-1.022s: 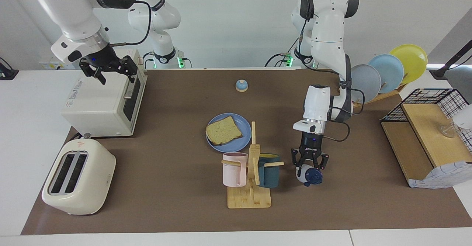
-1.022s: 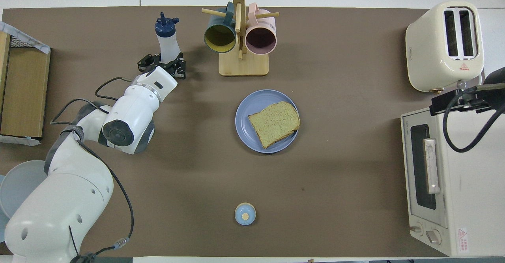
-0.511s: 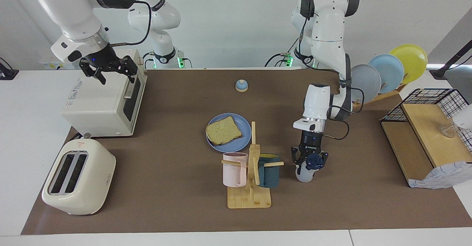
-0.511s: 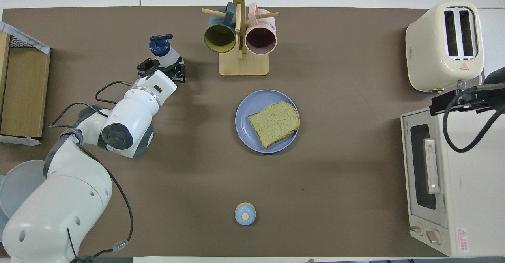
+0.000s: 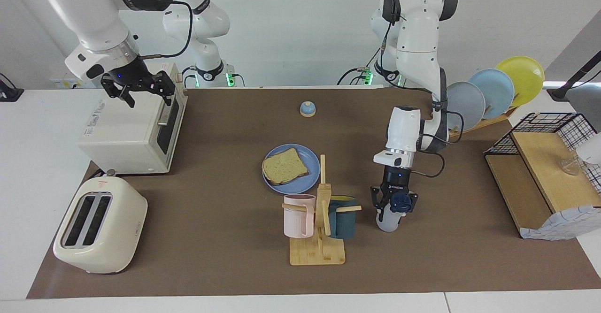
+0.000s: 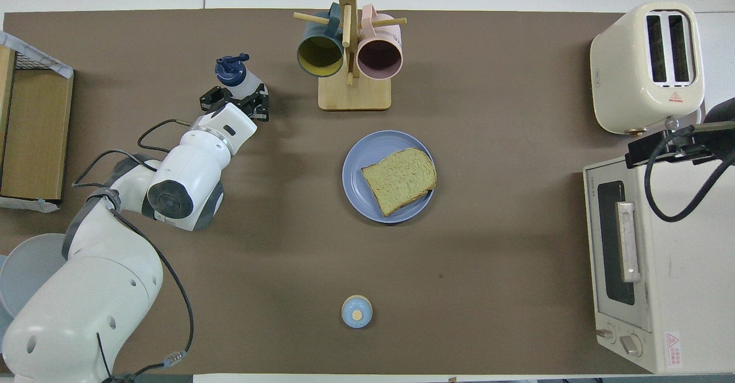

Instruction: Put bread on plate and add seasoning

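The bread point(image 5: 284, 166) lies on the blue plate point(image 5: 300, 187) at the middle of the table; both also show in the overhead view, bread point(image 6: 399, 179) on plate point(image 6: 359, 199). The seasoning bottle point(image 5: 389, 220) stands upright on the mat beside the mug rack, toward the left arm's end, its navy cap point(image 5: 400, 202) on top. My left gripper point(image 5: 395, 205) is shut on the bottle's lower body, as the overhead view shows for gripper point(image 6: 235, 93) and bottle point(image 6: 246, 80). My right gripper point(image 5: 138, 90) waits open and empty over the toaster oven.
A wooden mug rack point(image 5: 319, 249) with a pink and a dark teal mug stands beside the bottle. A toaster oven point(image 5: 127, 134) and a toaster point(image 5: 98, 226) stand at the right arm's end. A bell point(image 5: 307, 109), a rack of plates point(image 5: 493, 90) and a wire shelf point(image 5: 544, 172) are also here.
The bottle, tilted with its cap toward the table's edge a second ago, now stands upright in my left gripper. The right arm has not moved.
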`<state>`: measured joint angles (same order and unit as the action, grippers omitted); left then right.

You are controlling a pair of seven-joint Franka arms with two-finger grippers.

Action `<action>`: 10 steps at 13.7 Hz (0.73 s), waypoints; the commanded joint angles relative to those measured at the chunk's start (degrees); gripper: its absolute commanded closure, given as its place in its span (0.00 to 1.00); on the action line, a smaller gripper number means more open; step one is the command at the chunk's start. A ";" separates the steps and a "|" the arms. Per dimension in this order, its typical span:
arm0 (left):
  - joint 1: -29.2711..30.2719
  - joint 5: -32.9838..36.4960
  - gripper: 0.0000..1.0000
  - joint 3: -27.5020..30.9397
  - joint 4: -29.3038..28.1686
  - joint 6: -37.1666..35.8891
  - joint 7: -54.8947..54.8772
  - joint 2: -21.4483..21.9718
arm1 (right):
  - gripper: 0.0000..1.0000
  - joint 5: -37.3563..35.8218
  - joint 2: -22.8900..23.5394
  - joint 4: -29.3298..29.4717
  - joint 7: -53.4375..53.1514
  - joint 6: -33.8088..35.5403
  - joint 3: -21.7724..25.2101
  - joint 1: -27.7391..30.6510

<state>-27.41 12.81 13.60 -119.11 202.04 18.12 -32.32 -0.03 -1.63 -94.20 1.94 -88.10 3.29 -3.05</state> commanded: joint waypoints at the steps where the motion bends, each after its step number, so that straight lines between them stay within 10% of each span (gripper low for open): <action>1: 0.43 0.99 0.73 0.20 -3.76 -1.13 0.25 -0.38 | 0.00 0.03 -0.48 -0.11 1.58 0.03 -0.65 1.20; 3: 0.51 0.99 0.21 0.20 -3.76 -1.21 0.34 -0.38 | 0.00 0.03 -0.48 -0.11 1.58 0.03 -0.65 1.20; 10: 0.69 0.99 0.00 0.20 -3.84 -1.21 0.51 -0.29 | 0.00 -0.06 -0.48 -0.11 1.58 0.03 -0.65 1.20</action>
<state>-27.19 12.77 13.79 -121.84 201.60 18.19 -32.71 -0.03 -1.63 -94.20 1.94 -88.10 3.29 -3.05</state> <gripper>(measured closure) 0.035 0.000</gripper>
